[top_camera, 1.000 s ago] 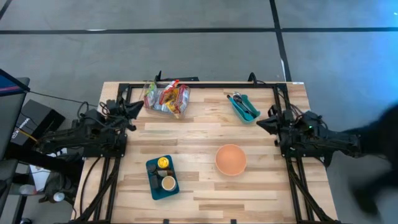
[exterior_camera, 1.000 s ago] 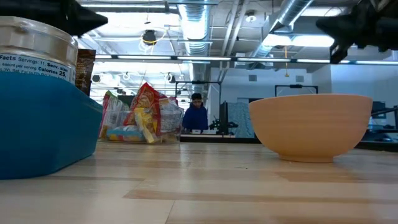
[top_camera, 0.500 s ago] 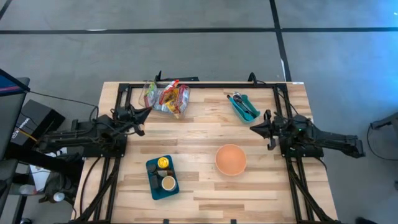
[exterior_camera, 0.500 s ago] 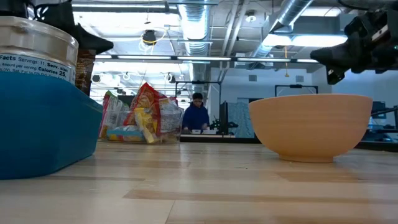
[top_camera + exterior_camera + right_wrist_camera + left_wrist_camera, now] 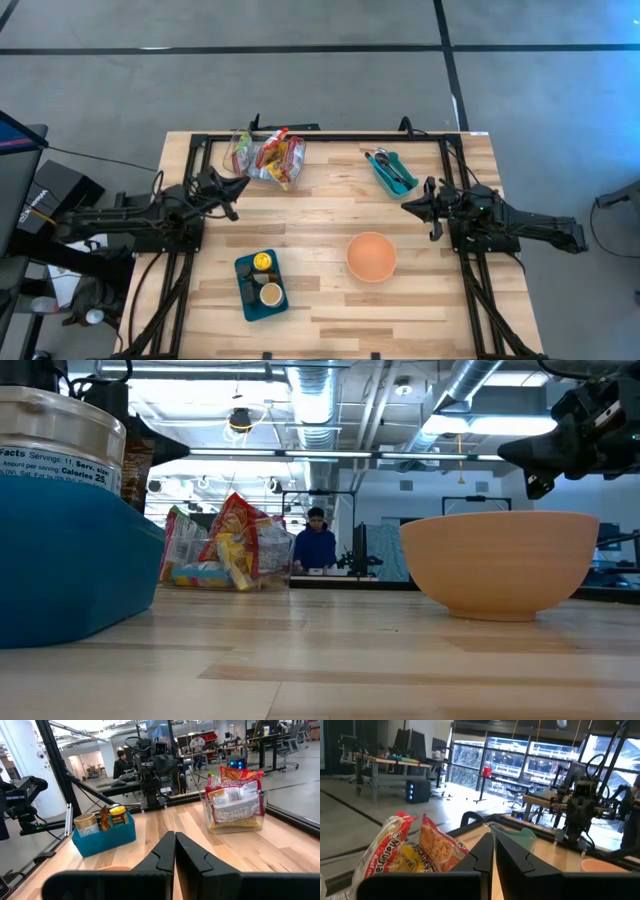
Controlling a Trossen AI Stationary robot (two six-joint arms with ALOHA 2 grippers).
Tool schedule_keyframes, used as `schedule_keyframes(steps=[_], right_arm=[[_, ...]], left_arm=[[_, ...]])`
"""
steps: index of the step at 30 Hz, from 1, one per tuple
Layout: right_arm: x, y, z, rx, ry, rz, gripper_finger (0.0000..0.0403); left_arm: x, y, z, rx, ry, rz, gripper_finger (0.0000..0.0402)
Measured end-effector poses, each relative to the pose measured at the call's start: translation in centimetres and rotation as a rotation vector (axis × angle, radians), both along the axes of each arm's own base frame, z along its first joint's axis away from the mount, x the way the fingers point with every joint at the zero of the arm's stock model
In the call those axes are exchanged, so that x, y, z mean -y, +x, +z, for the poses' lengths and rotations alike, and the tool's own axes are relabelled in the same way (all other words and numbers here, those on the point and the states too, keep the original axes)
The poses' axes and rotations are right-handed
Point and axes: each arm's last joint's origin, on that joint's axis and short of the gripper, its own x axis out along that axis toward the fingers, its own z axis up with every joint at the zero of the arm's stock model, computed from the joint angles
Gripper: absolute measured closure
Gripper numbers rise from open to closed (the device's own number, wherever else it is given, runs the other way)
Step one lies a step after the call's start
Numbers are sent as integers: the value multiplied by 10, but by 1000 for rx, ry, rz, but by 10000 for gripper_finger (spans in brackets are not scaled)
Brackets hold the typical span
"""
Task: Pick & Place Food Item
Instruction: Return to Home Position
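At the far edge of the surface (image 5: 320, 295), the noodle packs (image 5: 281, 156) sat in the transparent bin (image 5: 244, 152). The left claw (image 5: 240, 182) and the right claw (image 5: 406, 206) hovered at either side, each with its fingers pressed together.

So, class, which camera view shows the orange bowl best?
The low view: the bowl stands close, its whole side unblocked. The high view shows its open top; the wrist views catch only a sliver of rim.

Both arms lie folded low at opposite sides of the table (image 5: 320, 215). The left gripper (image 5: 236, 186) and right gripper (image 5: 408, 206) point inward, fingers pressed together.
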Motion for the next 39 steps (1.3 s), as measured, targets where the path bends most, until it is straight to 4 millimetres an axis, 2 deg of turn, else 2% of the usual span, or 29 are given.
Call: schedule_keyframes(steps=[39], right_arm=[[0, 0, -1, -3, 2, -2, 396]], left_arm=[[0, 2, -3, -33, -5, 0, 389]])
